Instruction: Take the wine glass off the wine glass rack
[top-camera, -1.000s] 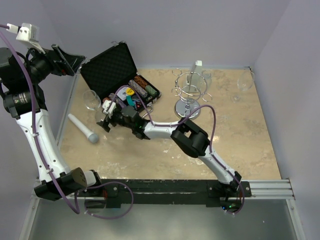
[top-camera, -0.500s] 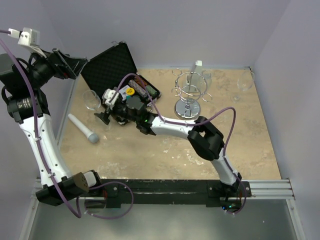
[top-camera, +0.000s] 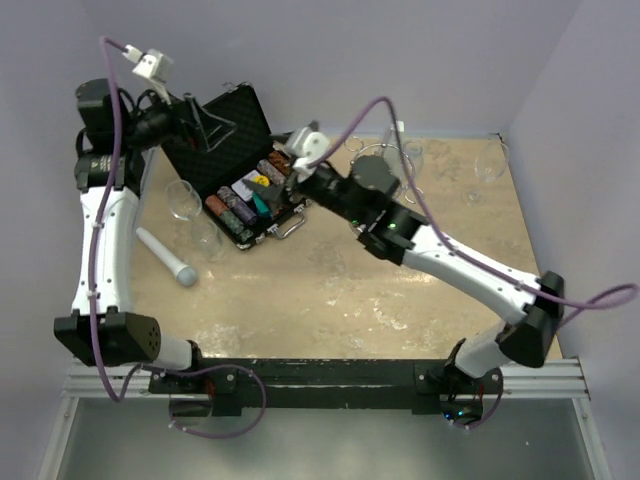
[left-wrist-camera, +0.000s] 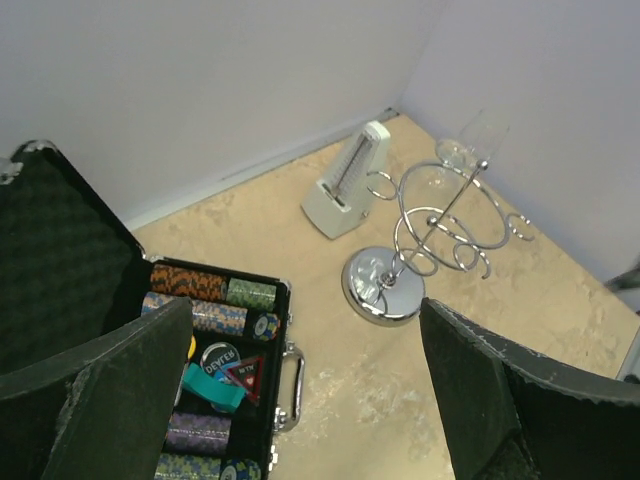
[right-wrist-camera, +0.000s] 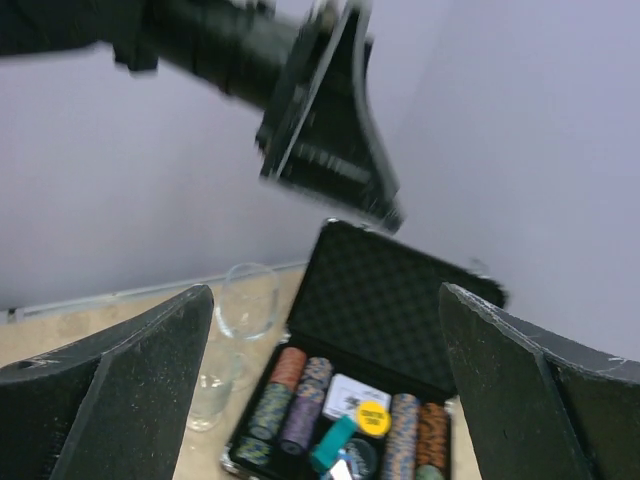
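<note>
Your R hand (right-wrist-camera: 325, 295) has pulled away from the two glasses (top-camera: 183, 198) standing on the table (top-camera: 330, 300) left of the chip case (top-camera: 250, 195). It has swung up and back over the case twd the rack (left-wrist-camera: 385, 290), jaws spread wide, nothing in them. L hand (left-wrist-camera: 305, 310) has come in above the case lid too, also spread and empty, its cam looking at the rack. To me that reads as a drop-off done and you heading back for the next pick.

A wine glass (left-wrist-camera: 468, 145) shows by the rack's far loops in the L wrist view. Can't tell if it hangs from a loop or stands behind. In the top view the R arm hides most of the rack, so confirm first. Both arms are near each other over the case, so watch clearance.
</note>
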